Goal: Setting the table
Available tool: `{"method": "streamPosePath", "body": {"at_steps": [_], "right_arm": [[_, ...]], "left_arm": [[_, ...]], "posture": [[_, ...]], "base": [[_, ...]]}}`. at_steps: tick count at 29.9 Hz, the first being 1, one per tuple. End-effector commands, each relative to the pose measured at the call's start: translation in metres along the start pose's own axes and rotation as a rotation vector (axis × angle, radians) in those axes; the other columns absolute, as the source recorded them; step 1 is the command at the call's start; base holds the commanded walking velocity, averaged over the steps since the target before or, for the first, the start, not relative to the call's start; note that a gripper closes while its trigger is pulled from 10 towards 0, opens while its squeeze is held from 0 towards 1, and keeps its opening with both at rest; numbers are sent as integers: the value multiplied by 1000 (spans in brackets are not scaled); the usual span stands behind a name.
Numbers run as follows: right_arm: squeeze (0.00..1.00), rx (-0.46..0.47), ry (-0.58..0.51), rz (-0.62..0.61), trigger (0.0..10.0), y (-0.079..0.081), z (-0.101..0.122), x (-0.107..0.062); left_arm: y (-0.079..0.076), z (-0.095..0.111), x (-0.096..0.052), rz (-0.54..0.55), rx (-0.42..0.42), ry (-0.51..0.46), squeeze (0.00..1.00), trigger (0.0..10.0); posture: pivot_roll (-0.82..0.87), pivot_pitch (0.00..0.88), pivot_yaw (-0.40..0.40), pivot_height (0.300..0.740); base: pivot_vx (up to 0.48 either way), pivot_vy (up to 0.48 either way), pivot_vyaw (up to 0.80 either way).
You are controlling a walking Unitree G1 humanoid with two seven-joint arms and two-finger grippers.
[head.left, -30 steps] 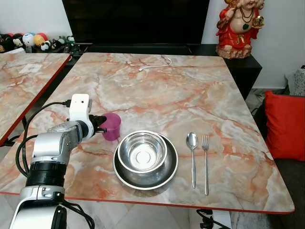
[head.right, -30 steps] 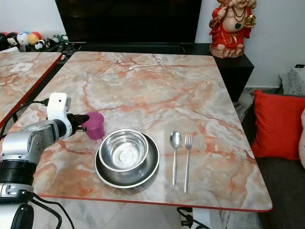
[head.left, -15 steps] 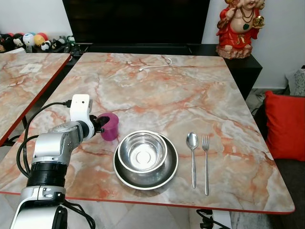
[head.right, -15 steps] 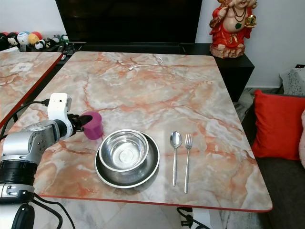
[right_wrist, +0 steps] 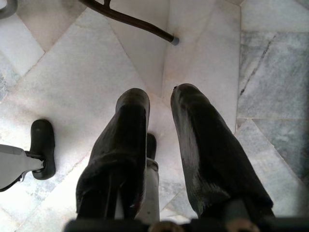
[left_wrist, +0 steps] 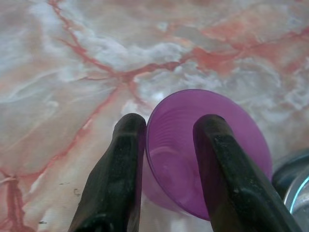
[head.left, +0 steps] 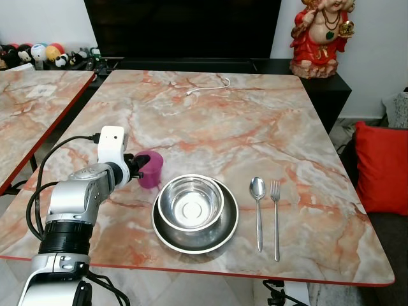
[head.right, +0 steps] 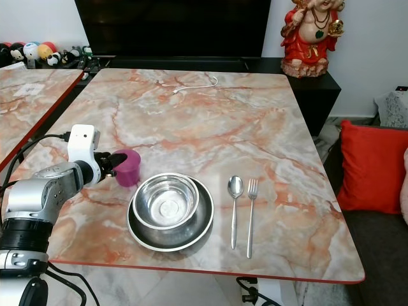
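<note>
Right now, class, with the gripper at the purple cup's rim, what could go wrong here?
1. The left gripper stands open astride the rim of the purple cup, one finger inside, so pulling back carelessly could tip it.
2. The cup stands close beside the steel bowl on its plate; a nudge might knock them together.

The surface (head.left: 255,127) is pale marble veined orange-pink, with a red edge. The cup (head.left: 150,168) is translucent purple, its rim between the open fingers of a black pincer (left_wrist: 169,125). Bowls (head.left: 191,204), spoon (head.left: 257,191) and fork (head.left: 275,197) are shiny silver. At right, a red cushion (head.left: 382,166).
</note>
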State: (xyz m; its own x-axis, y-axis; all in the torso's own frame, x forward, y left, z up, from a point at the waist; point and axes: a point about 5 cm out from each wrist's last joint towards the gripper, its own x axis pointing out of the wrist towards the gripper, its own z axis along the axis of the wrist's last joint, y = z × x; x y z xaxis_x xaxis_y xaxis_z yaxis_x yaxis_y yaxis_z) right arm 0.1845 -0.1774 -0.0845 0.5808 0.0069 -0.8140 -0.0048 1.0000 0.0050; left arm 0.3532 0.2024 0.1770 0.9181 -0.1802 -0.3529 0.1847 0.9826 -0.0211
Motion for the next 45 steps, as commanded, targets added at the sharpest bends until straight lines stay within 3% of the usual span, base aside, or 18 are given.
{"method": "streamPosePath", "body": {"at_steps": [1,4,11,18,36,37,39,41,45], "right_arm": [[0,-1,6,1,10000,0,-2,0],[0,-2,7,0,10000,-1,-2,0],[0,-2,6,0,10000,-1,-1,0],[0,-1,5,-2,10000,-1,0,0],[0,2,4,-1,10000,-1,1,0],[0,3,4,-1,10000,-1,0,0],[0,3,4,-1,10000,-1,0,0],[0,1,6,-1,10000,-1,-1,0],[0,0,8,0,10000,-1,-2,0]], "left_arm": [[-3,2,-3,-9,39,-21,0,10000],[-4,2,-4,-17,68,-25,0,10000],[2,-8,-3,22,46,29,0,10000],[-2,-5,-4,18,132,-8,0,10000],[7,16,-10,108,195,-147,0,10000],[10,32,-19,162,193,-302,0,10000],[10,40,-25,179,224,-396,0,10000],[9,42,-34,231,264,-485,0,10000],[1,29,-46,264,309,-562,0,10000]], "posture": [[35,0,4,740],[38,0,2,740],[35,0,-1,740],[37,0,-3,740],[35,0,1,740],[33,0,3,740],[32,0,4,740],[33,0,6,740],[27,0,11,740]], "base": [[0,0,0],[0,0,0],[0,0,0],[0,0,0],[0,0,0],[0,0,0],[0,0,0],[0,0,0],[0,0,0]]}}
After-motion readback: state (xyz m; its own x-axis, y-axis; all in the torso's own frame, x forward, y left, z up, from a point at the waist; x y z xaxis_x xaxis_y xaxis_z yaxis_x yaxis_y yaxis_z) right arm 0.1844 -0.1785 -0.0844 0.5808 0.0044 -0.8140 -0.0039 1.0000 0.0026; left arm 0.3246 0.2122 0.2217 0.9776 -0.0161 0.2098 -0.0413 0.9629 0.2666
